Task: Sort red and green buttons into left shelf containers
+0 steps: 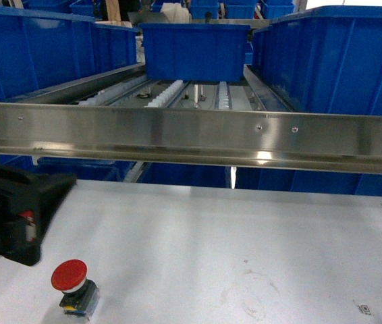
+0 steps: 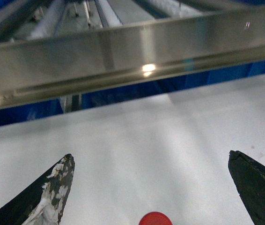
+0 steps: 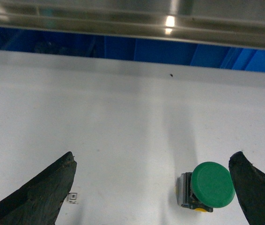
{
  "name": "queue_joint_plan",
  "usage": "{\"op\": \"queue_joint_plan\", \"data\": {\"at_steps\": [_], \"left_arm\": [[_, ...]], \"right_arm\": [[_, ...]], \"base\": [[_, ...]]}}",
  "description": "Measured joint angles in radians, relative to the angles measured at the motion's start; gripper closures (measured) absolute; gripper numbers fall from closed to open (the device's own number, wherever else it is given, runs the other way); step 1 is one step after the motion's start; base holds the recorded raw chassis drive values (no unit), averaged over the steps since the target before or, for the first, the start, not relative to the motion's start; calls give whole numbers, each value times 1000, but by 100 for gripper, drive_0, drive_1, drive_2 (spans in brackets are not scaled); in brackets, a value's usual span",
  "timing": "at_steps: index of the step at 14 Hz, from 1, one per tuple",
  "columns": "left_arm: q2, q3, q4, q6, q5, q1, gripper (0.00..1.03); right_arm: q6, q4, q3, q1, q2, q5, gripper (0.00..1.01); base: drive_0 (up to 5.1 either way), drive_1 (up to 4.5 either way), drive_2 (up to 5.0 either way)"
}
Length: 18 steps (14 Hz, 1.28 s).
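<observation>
Red button [image 1: 69, 280] sits upright on the white table [image 1: 245, 243] at about 7 o'clock, left gripper [image 2: 151, 187] spread wide well above the table. Green button [image 3: 209, 186] lies tipped over, well below the gaping right gripper [image 3: 153, 187], toward its right finger's side.

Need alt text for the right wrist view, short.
A green button lies on its side on the white table, well below the open right gripper's dark fingers, toward the right one's side. A steel shelf rail and blue bins lie beyond.

bright overhead light, glare on steel rail [image 1: 191, 138], soft blur
</observation>
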Motion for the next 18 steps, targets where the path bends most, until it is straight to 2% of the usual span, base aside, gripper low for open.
{"op": "queue_joint_plan", "data": {"at_steps": [7, 8, 14, 15, 16, 18], "left_arm": [[114, 34, -14, -1, -26, -29, 5], [119, 34, -4, 0, -37, -42, 5], [100, 41, 5, 3, -35, -47, 5], [100, 41, 5, 3, -35, -47, 5], [100, 41, 5, 3, -36, -47, 5], [100, 41, 5, 3, -35, -47, 5]], "right_arm": [[-23, -42, 93, -23, 80, 20, 3], [-37, -33, 106, -24, 83, 44, 3], [-61, -23, 108, -29, 82, 51, 3], [-73, 17, 95, -33, 89, 57, 3], [-91, 6, 80, -77, 143, 52, 3], [-113, 9, 93, -88, 176, 44, 3]], "base": [[0, 0, 0], [0, 0, 0], [0, 0, 0], [0, 0, 0], [0, 0, 0], [0, 0, 0]]}}
